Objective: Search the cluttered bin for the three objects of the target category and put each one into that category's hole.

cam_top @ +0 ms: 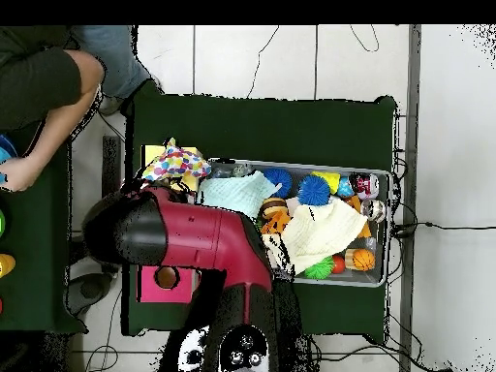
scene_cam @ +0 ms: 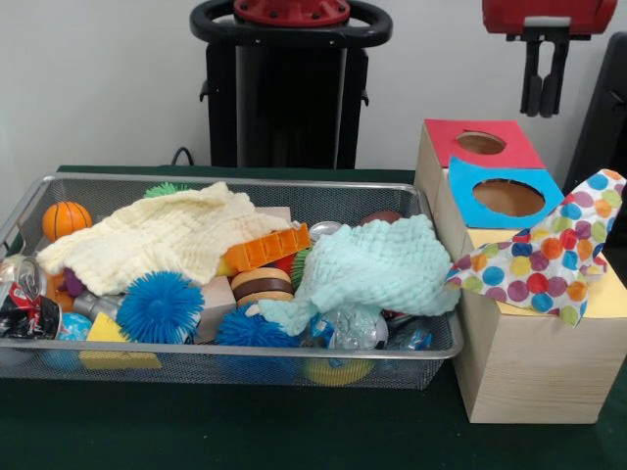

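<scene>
Cloth (scene_cam: 549, 259) w/ polka dots lies draped over the yellow-topped box (scene_cam: 544, 367), covering the hole, not pushed thru yet. Gripper (scene_cam: 545, 76) hangs above the boxes, fingers close together, pinching nothing afaict. I judge we're mid-deposit on this one. Next I'd need to poke it down the hole, then dig thru the bin (scene_cam: 235, 354) under the yellow cloth (scene_cam: 162, 240) & mint cloth (scene_cam: 377, 269) for others.
</scene>
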You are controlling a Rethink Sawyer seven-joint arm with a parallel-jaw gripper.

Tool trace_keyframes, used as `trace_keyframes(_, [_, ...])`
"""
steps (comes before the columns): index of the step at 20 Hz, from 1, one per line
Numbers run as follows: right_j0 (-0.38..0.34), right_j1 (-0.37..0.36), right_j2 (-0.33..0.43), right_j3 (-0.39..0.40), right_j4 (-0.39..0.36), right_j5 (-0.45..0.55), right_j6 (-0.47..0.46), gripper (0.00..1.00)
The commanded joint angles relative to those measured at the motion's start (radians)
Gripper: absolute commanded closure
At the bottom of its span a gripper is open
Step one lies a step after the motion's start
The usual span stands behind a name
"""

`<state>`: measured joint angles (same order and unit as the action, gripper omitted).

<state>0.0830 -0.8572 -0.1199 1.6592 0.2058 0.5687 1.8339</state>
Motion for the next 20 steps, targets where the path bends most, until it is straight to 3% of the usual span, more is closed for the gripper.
trace_keyframes(1, [-0.027,0.067,0.046,0.032,-0.017,0.01,0.128,1.0])
trace_keyframes(7, [-0.022,0.081,0.049,0.026,-0.006,-0.017,0.145,1.0])
trace_keyframes(13, [-0.045,0.122,0.093,0.037,0.002,-0.119,0.13,1.0])
trace_keyframes(20, [-0.049,0.134,0.099,0.029,0.008,-0.135,0.13,1.0])
